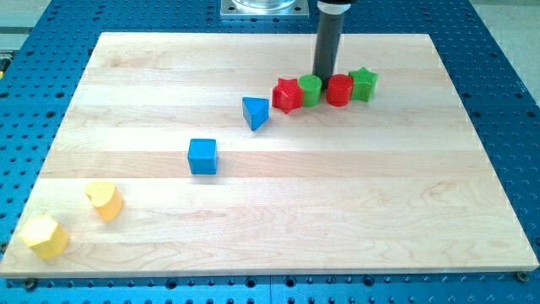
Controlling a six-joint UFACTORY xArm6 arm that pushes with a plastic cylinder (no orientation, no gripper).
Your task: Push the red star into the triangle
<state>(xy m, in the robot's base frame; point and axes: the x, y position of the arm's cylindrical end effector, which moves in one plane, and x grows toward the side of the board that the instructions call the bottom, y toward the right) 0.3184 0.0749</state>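
The red star (287, 95) lies on the wooden board (337, 203) at the upper middle. The blue triangle (255, 111) sits just to its lower left, a small gap apart. The star touches a green round block (310, 89) on its right. My tip (325, 78) comes down just behind the green round block and a red round block (339, 89), right of the red star. A green star (364, 84) ends the row on the right.
A blue cube (202, 156) sits left of centre. Two yellow blocks lie near the lower left corner, one (105, 199) above the other (45, 236). A metal mount (263, 8) stands beyond the board's top edge.
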